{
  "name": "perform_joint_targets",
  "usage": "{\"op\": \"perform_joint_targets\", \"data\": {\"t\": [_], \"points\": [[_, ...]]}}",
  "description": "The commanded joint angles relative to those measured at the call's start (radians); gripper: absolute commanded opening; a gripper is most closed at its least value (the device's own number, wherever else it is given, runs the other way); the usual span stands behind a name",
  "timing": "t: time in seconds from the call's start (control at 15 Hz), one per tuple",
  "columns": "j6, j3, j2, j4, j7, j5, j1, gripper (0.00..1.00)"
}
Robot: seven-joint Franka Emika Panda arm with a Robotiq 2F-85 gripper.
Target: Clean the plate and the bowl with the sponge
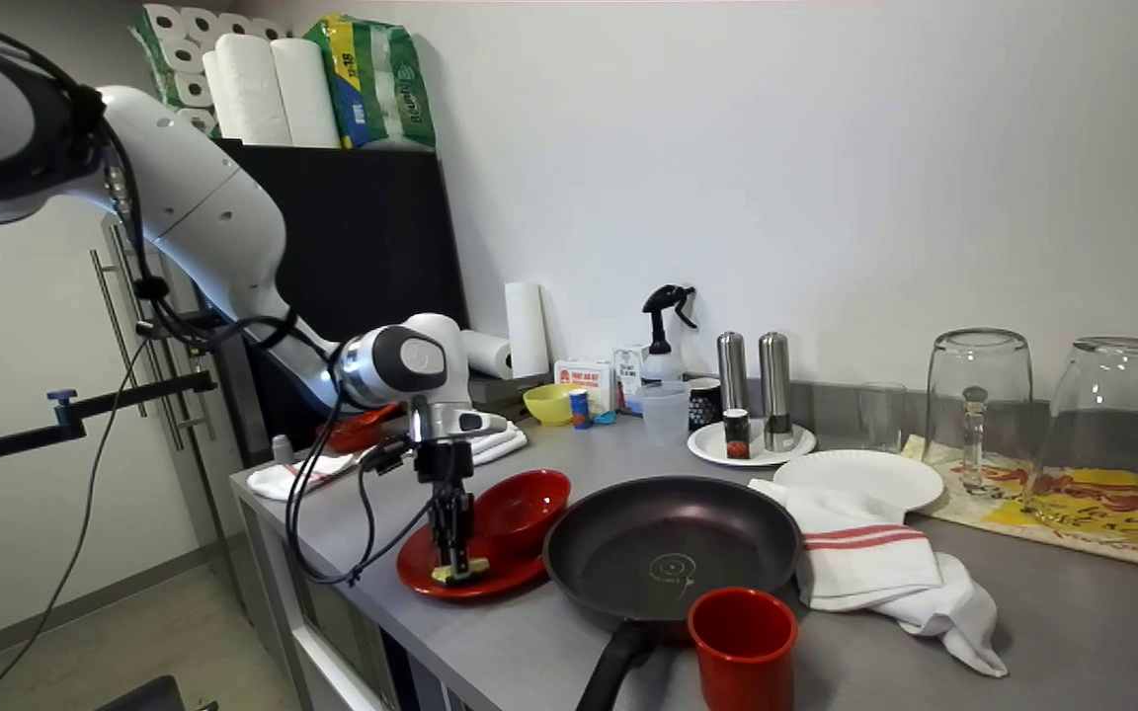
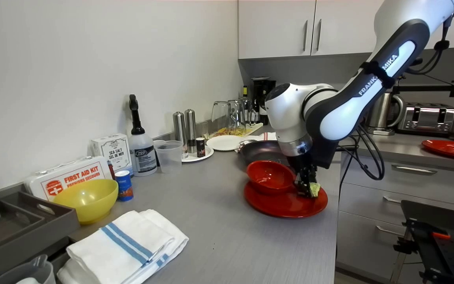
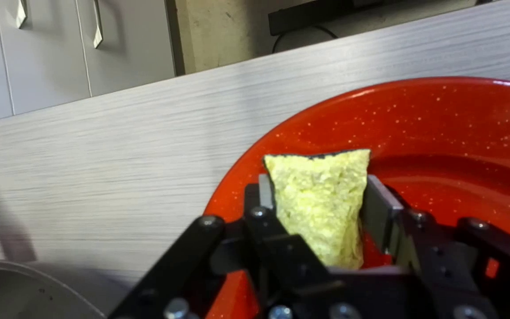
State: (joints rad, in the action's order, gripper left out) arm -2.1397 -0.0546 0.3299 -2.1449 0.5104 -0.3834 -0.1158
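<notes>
A grey counter (image 1: pixel 618 459) runs along a white wall (image 1: pixel 776 148); the work is at its left in an exterior view. There the gripper (image 3: pixel 321 208) points down, pinching the sponge (image 3: pixel 319 186) over the red plate (image 1: pixel 418 561), near the rim and toward the counter's front edge; whether it presses on the plate is hard to tell. Wiping the plate looks like the step in hand. The next move, I judge, calls for a light, level sweep round the rim and across the middle without nudging the red bowl (image 1: pixel 528 502), which rests on the plate, seemingly tilted, and would likely be wiped afterwards. Counted left to right: one sponge, one red plate beneath it, one red bowl, one yellow bowl (image 1: pixel 544 405) farther back, one black frying pan (image 1: pixel 673 543), one red cup (image 1: pixel 745 662) by the pan's handle, two steel grinders (image 1: pixel 776 380) and one small dark jar (image 1: pixel 737 434) on a white plate (image 1: pixel 704 444), one red-striped cloth (image 1: pixel 865 553) beside the pan, a second white plate (image 1: pixel 870 472), and two large glass vessels (image 1: pixel 979 415).
</notes>
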Motion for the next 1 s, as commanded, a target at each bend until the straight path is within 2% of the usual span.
{"op": "perform_joint_targets", "data": {"t": [0.0,0.93], "points": [[-0.010,0.009,-0.036,-0.031,-0.019,0.020,-0.003,0.25],[-0.012,0.025,-0.122,-0.115,-0.020,0.025,0.002,0.25]]}}
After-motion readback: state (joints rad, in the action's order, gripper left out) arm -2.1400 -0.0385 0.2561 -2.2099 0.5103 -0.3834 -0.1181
